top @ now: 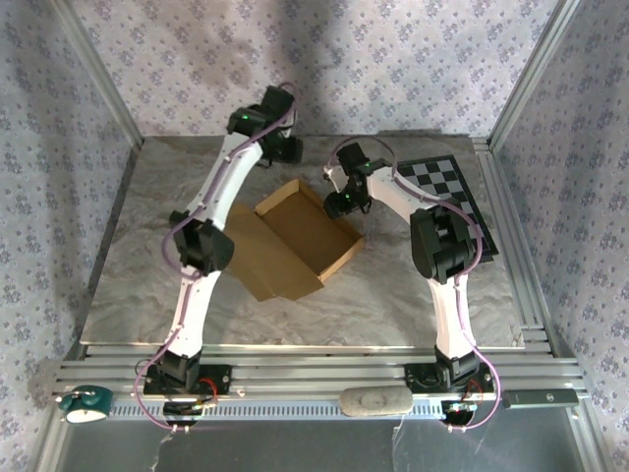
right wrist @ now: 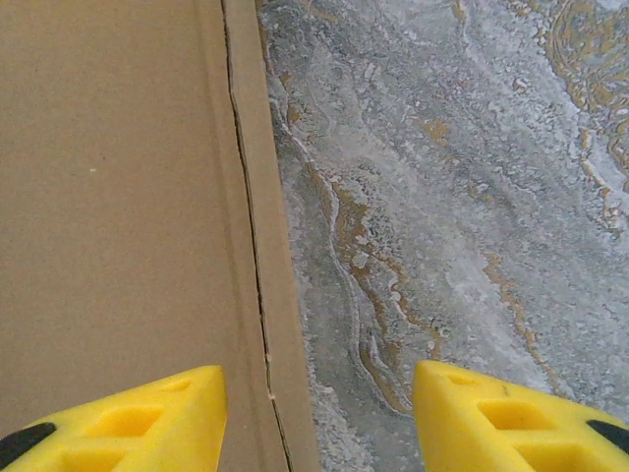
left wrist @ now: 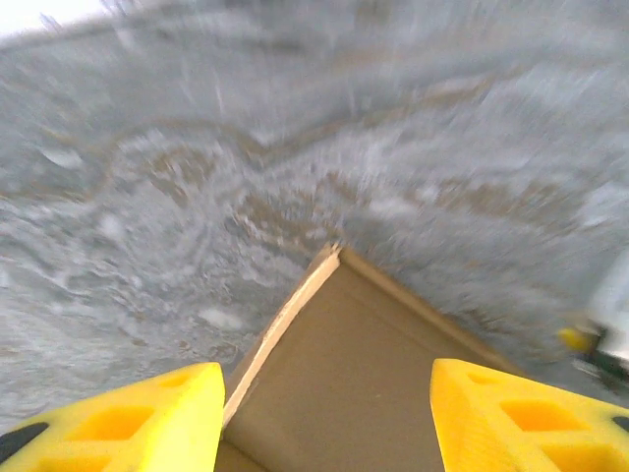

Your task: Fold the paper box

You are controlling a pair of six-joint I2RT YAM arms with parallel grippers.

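Observation:
The tan paper box [top: 295,241] lies in the middle of the table as a shallow open tray with its lid flap spread flat toward the front left. My left gripper [top: 285,149] hovers open just beyond the box's far corner [left wrist: 334,252], its yellow fingers [left wrist: 157,418] on either side of that corner with nothing held. Over the box's right wall [right wrist: 257,246] my right gripper [top: 339,202] also stands open. One of its yellow fingers [right wrist: 147,413] is above the cardboard, the other above the bare table.
A black-and-white checkerboard [top: 452,197] lies at the back right of the marbled grey table [top: 413,295]. Aluminium rails and patterned walls close in the workspace. A teal object [top: 84,401] and a grey pad [top: 375,401] sit on the front rail.

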